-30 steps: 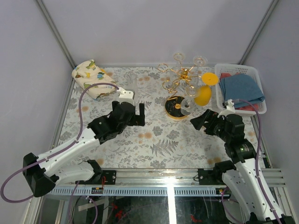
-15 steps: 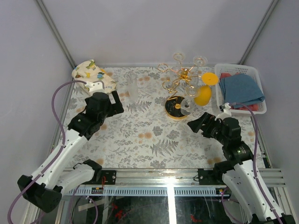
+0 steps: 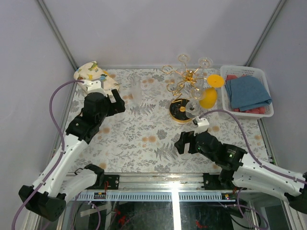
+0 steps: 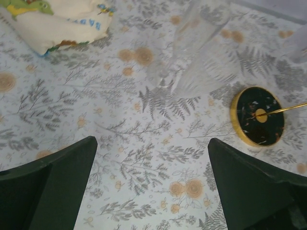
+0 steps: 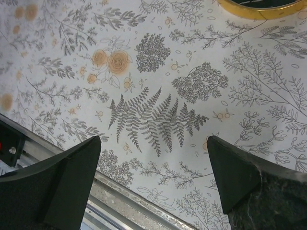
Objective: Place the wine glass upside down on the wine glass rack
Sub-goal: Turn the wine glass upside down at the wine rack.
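Over the floral cloth [image 3: 158, 143], the left gripper [image 4: 151, 146] hangs wide and empty, facing the clear wine glass [image 4: 192, 38]; the wine glass rack [image 3: 188, 76] stands farther right. The right gripper [image 5: 153, 143], equally wide, overlooks bare cloth. A glancing finger could topple the faint glass. Within the last second the left arm has swung up and to the left, and the right has drawn back toward the front edge.

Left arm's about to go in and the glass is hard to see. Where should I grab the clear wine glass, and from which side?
Take the wine glass low, around its narrower lower part, coming in level from the near side, where the open left gripper faces it. It appears to stand upright and widen upward, so the fingers can straddle it there.
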You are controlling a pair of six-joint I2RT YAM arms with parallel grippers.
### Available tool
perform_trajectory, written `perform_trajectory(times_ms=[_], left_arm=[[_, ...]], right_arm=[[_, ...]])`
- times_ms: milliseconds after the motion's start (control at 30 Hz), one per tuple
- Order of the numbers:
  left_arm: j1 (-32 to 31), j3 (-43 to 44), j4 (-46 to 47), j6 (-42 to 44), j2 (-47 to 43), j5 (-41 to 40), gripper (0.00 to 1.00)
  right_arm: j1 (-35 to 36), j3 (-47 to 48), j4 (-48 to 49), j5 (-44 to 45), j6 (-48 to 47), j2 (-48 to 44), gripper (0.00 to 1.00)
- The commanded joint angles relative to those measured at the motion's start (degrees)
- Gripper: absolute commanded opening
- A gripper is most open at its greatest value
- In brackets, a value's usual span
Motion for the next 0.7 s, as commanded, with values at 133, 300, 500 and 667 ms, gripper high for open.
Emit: perform_trajectory(times_ms=[133, 300, 500, 667], left_arm=[[-0.2, 4.8, 11.2, 3.7, 7.4, 7.7, 1.00], [-6.4, 9.2, 11.9, 3.9, 14.9, 1.7, 1.00], [-12.3, 15.6, 9.3, 4.1, 24.4, -7.4, 1.00], [-13.0, 18.4, 6.3, 3.2, 29.0, -12.3, 1.00]], right_arm=[[5.1, -1.7, 9.7, 8.4, 1.1, 3.5, 1.00], [5.0, -3.4, 9.2, 9.2, 0.9, 1.8, 1.00], [5.1, -4.1, 7.4, 9.2, 1.2, 1.4, 1.00], [5.1, -4.9, 7.7, 9.1, 1.3, 1.2, 0.99]])
